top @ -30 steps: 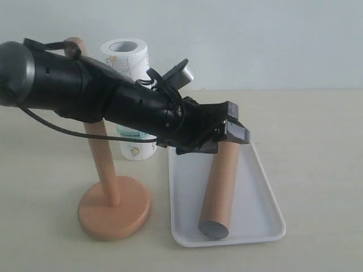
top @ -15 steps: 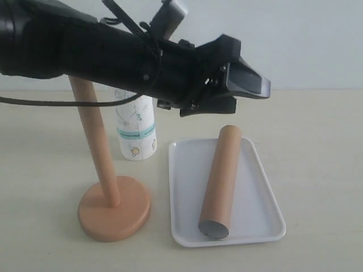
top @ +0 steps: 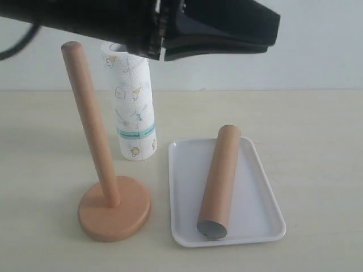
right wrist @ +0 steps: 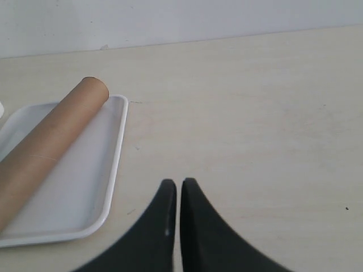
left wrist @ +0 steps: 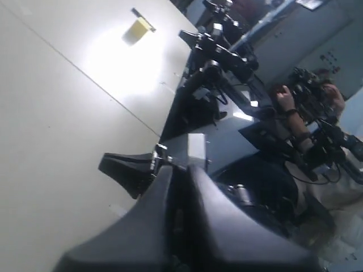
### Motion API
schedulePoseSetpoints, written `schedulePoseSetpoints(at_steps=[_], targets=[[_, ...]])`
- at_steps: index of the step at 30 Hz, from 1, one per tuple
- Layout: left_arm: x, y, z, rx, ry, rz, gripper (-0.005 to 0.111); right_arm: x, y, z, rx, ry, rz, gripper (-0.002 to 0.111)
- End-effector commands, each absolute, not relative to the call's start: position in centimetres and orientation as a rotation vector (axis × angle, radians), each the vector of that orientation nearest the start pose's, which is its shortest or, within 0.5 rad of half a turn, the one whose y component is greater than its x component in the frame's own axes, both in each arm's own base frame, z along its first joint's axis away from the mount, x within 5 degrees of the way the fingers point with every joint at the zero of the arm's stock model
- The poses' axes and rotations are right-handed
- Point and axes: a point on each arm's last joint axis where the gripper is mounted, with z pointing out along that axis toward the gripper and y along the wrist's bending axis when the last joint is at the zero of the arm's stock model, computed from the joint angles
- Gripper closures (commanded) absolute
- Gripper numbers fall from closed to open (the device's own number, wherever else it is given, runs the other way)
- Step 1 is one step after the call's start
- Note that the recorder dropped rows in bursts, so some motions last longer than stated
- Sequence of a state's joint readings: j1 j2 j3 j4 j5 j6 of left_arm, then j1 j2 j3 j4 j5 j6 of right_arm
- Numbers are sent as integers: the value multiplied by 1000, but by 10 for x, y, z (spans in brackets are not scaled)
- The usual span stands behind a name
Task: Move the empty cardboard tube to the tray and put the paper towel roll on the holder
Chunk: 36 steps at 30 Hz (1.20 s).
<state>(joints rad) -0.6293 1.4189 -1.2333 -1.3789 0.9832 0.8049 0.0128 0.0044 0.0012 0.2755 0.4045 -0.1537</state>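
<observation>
Exterior view: cardboard tube [top: 220,178] on tray [top: 185,195]

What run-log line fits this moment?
tube: in tray | towel roll: standing beside holder | left hand: shut, empty | right hand: shut, empty

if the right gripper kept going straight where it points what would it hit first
Most likely bare table: the shut right gripper aims beside the tray and cardboard tube, not at them. How steeply it tilts down is unclear.
</observation>
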Motion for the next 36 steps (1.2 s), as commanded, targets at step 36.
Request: schedulePoseSetpoints(at_steps=[36], targets=[[24, -69, 343, 691, 1532, -1060, 103, 52, 10, 178, 10, 1873, 176, 106]])
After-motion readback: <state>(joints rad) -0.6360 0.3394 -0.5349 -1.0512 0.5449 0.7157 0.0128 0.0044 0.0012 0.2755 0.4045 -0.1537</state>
